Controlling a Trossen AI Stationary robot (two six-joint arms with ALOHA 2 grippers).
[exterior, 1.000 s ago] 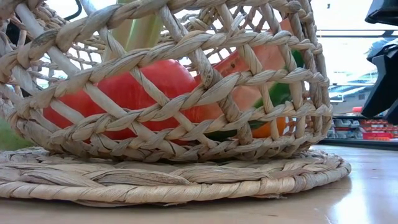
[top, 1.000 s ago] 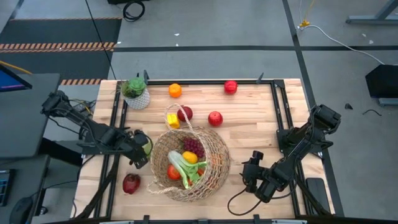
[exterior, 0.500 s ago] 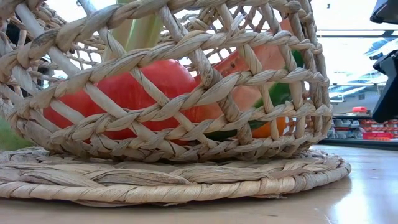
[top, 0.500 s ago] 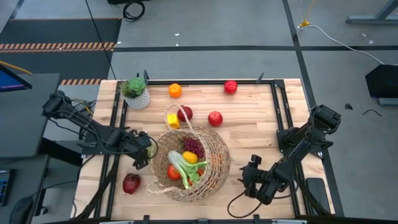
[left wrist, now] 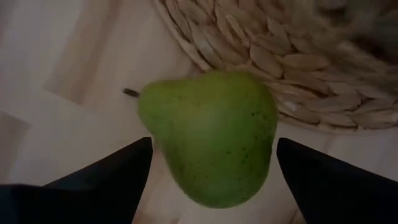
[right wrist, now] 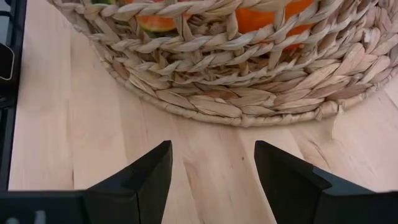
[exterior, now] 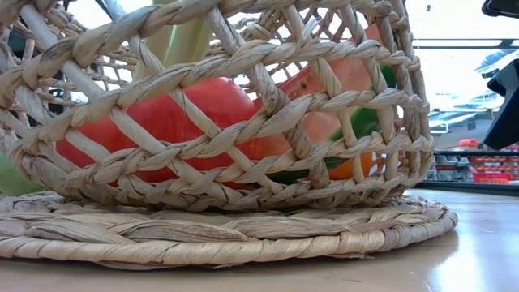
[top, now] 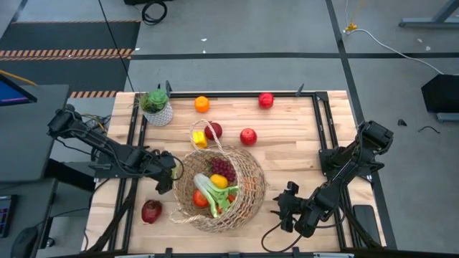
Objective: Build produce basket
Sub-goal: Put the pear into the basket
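text: none legible | labels/brands: none | nos./signs: none

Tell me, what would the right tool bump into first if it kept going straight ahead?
Probably the big round tan wicker basket. The right tool points across bare wooden table at its woven side, fingers open and empty, nothing between them. How far off it is remains unclear.

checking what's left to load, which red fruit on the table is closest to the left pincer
The dark red apple at the table's front left, just outside the basket. It lies close to the left pincer; the other three red fruits sit toward the far side.
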